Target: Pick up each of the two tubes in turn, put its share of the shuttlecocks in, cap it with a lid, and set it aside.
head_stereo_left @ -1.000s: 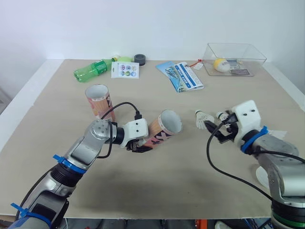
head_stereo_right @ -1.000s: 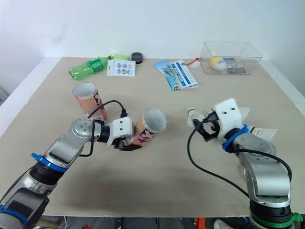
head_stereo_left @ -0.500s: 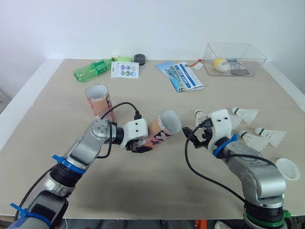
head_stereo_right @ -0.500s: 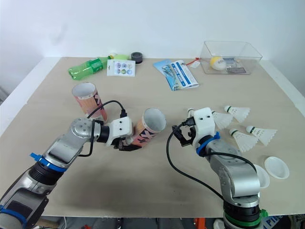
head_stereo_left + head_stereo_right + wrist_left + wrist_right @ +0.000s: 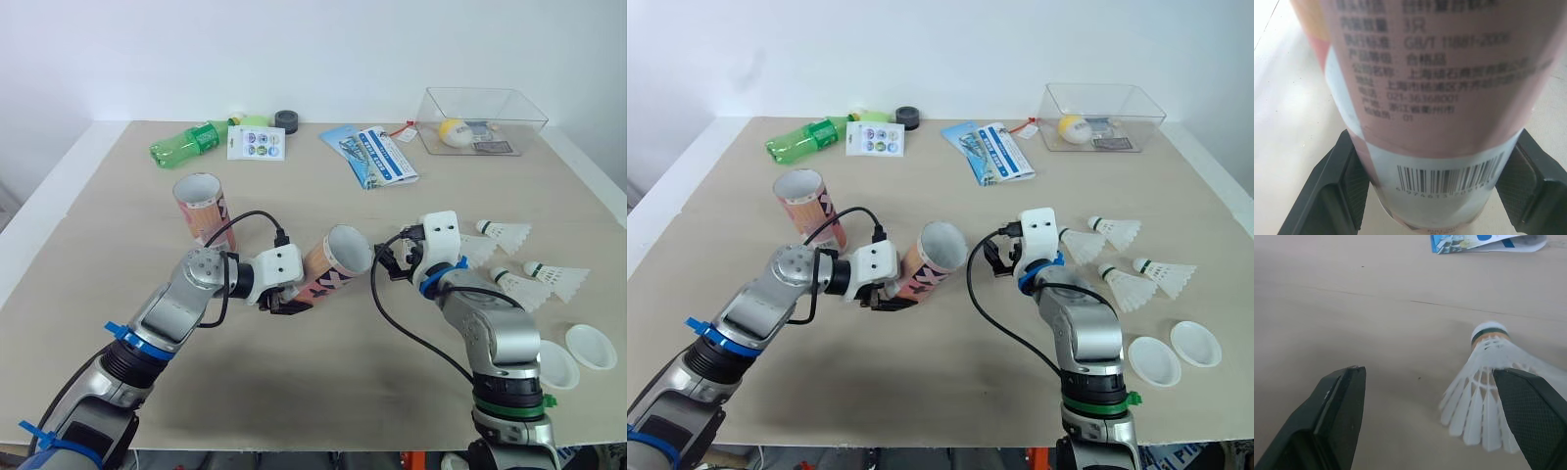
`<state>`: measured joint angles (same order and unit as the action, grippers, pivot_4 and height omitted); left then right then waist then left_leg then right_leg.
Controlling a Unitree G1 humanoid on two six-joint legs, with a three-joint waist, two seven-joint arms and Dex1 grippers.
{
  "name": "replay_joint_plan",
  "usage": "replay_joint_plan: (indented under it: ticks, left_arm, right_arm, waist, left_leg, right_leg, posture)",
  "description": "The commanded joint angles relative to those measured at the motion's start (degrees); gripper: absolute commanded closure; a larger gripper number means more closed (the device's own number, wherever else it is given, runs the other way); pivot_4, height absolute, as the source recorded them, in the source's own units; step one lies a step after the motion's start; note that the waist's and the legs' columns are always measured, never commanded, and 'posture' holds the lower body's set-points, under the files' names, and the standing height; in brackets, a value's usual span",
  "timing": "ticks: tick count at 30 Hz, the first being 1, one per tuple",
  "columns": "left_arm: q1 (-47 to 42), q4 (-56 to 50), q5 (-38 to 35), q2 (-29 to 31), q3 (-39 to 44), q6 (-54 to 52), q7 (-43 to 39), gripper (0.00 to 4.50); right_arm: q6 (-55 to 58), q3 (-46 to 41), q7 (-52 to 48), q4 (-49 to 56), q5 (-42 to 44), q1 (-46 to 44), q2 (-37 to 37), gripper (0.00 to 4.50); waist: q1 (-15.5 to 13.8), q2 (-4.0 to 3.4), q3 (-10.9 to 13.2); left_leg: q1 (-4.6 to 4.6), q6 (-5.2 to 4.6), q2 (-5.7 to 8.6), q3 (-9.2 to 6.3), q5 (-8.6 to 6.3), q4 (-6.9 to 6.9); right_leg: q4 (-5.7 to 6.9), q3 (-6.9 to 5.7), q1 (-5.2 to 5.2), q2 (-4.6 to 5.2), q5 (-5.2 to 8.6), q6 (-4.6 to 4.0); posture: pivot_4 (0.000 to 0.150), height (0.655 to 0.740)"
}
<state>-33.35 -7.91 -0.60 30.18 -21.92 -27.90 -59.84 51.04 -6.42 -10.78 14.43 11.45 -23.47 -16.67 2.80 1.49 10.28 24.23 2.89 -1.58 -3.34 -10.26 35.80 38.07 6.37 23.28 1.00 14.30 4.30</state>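
1. The left gripper [image 5: 285, 303] is clamping the lower end of a pink shuttlecock tube [image 5: 333, 263], one black finger pressing on each side just by the barcode.
2. This tube is tilting near the middle of the table [image 5: 323, 392], its open mouth facing the robot's right and slightly upward.
3. The second tube [image 5: 203, 206] is standing upright on the table, farther back on the robot's left, with its mouth open.
4. The right gripper [image 5: 1427, 372] is hovering low over the table just beside the tilted tube's mouth, its fingers spreading wide with nothing between them.
5. One shuttlecock [image 5: 1488, 382] is lying on the table just beside one right finger; whether they are touching cannot be told.
6. Four more shuttlecocks are lying farther to the right: two [image 5: 1114, 232] toward the back, two [image 5: 1166, 274] [image 5: 1122, 287] nearer.
7. Two white lids [image 5: 1196, 343] [image 5: 1153, 358] are sitting side by side near the front right edge.
8. A green bottle [image 5: 188, 142], a brochure [image 5: 380, 155] and a clear box [image 5: 529, 122] are resting along the back of the table.
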Motion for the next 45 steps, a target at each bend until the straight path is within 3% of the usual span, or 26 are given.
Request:
replay_joint_plan:
  ticks: [1,3,7,8,18,26,31,35,45]
  left_arm:
    - [1.1,0.0,0.3,0.2,-1.3,-0.8,0.2,1.53]
    - [1.1,0.0,0.3,0.2,-1.4,-0.8,0.3,1.53]
    - [1.1,0.3,0.3,0.1,-1.4,-0.5,0.7,1.53]
    - [1.0,0.4,0.3,0.0,-1.3,-0.5,0.8,1.53]
    - [-0.1,3.3,0.8,-0.5,-0.8,1.5,1.6,1.53]
    - [-2.1,8.5,0.2,-2.0,1.0,3.6,2.4,1.53]
    - [-3.9,10.6,-1.0,-3.0,1.6,2.4,2.5,1.53]
    - [-5.4,10.6,-1.7,-3.7,1.8,0.6,1.9,1.53]
    - [-6.5,8.2,-1.9,-4.1,0.9,-1.3,1.2,1.53]
  right_arm:
    - [-3.4,0.3,0.4,-1.5,-1.5,-1.4,-0.8,1.47]
    - [-4.6,0.6,0.3,-2.7,-2.3,-1.6,-1.2,2.25]
    - [-7.1,1.2,-0.1,-4.7,-3.6,-2.2,-2.2,4.23]
    - [-7.6,1.4,-0.3,-5.1,-3.9,-2.2,-2.6,4.46]
    - [-16.4,3.4,-6.4,-5.1,-6.1,-3.2,-8.4,4.46]
    - [-36.9,-2.1,-36.2,-1.9,3.0,-5.1,-28.3,4.46]
    - [-55.2,-2.1,-51.6,-4.4,2.2,-6.5,-40.3,4.46]
    - [-59.9,1.4,-56.2,-3.0,1.7,-10.7,-42.4,4.46]
    - [-71.6,11.0,-58.2,-8.2,-5.9,-18.6,-38.5,4.46]
  waist:
    - [0.0,0.00,0.0]
    - [0.0,0.00,0.0]
    - [0.0,0.00,0.0]
    - [0.0,0.00,0.0]
    - [0.0,0.00,0.0]
    - [-0.1,-0.05,0.0]
    - [0.1,0.01,0.1]
    - [0.3,-0.09,0.1]
    - [0.0,-0.08,0.1]
  left_leg:
    - [0.00,0.00,0.00,0.00,0.00,0.00]
    - [0.00,0.00,0.00,0.00,0.00,0.01]
    - [-0.01,0.00,0.00,0.00,0.00,0.01]
    - [-0.01,0.00,0.00,0.01,0.00,0.01]
    - [-0.01,0.00,0.03,0.01,0.01,0.02]
    - [0.00,-0.06,0.07,0.02,0.05,0.07]
    - [-0.07,-0.06,0.01,0.03,0.05,0.01]
    - [-0.10,-0.06,0.01,0.10,0.06,0.03]
    - [0.04,-0.03,0.03,0.07,0.07,-0.04]
  right_leg:
    - [0.00,0.00,0.00,0.00,0.00,0.01]
    - [0.00,0.00,-0.01,0.01,0.00,0.01]
    - [0.00,0.00,-0.01,0.00,-0.01,0.00]
    - [0.00,0.00,-0.01,0.00,-0.01,0.00]
    - [0.00,0.00,-0.02,0.02,-0.03,0.03]
    - [-0.02,0.01,-0.06,0.06,-0.05,0.03]
    - [-0.05,0.00,-0.07,0.01,-0.06,0.07]
    - [-0.05,0.03,-0.04,0.03,-0.02,-0.12]
    - [-0.05,0.02,0.04,0.05,-0.01,0.05]
  posture:
    - [0.150,0.7400]
    - [0.150,0.7400]
    - [0.150,0.7400]
    - [0.150,0.7400]
    - [0.150,0.7400]
    - [0.150,0.7400]
    - [0.150,0.7400]
    - [0.150,0.7400]
    - [0.150,0.7400]
